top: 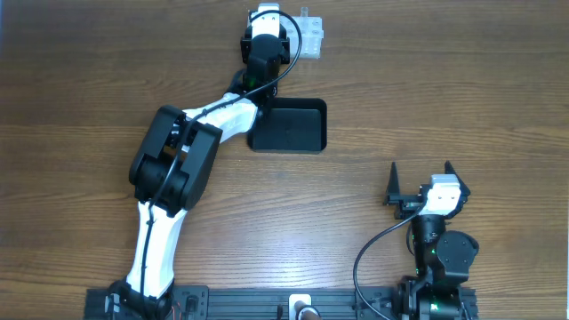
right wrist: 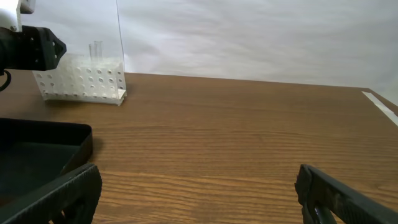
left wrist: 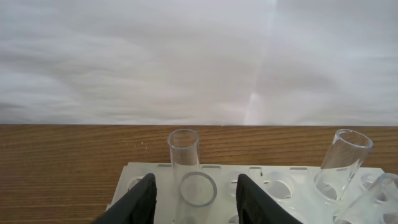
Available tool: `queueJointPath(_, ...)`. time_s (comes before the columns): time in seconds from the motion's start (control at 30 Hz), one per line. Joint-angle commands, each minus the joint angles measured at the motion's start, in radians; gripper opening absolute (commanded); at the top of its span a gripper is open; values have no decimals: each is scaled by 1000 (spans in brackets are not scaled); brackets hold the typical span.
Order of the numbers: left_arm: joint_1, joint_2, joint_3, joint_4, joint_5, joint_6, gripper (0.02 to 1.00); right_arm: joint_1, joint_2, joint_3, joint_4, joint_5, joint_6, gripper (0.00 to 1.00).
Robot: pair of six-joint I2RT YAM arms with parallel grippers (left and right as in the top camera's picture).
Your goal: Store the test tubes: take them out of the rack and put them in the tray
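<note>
The wooden desk (top: pixel 462 80) carries a black tray (top: pixel 307 142) near its middle and, near it at the far edge, a white test tube rack (top: pixel 311 40), to which the left arm (top: pixel 169 169) stretches. The rack holds clear test tubes, among them an upright tube (left wrist: pixel 183 152) and a tilted tube (left wrist: pixel 343 158) farther along. The left fingers (left wrist: pixel 140 202) are spread apart either side of the upright tube, while the right fingers (right wrist: pixel 348 196) gape wide over bare desk, well apart from the tray.

Readable text, labels, brands, numbers, signs: none. Test-tube rack (top: pixel 310 37) at 12 o'clock, black tray (top: pixel 298 130) at its 6 o'clock, wooden table (top: pixel 462 89): no legible marking.
</note>
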Motion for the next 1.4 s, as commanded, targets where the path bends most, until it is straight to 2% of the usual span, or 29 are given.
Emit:
queueJointPath(0.03,8,21,20,0,-21,8,380,-6,-9,-5,-3,-15,10,991)
queueJointPath(0.37,8,21,20,0,-38,8,288,-6,-9,-5,-3,-15,10,991)
queueJointPath(0.7,8,21,20,9,-38,8,272,-6,-9,-5,-3,-15,10,991)
queueJointPath(1.03,8,21,20,23,-38,8,213,-6,-9,-5,-3,-15,10,991)
queueJointPath(1.4,8,21,20,0,-42,8,213,-6,-9,-5,-3,-15,10,991)
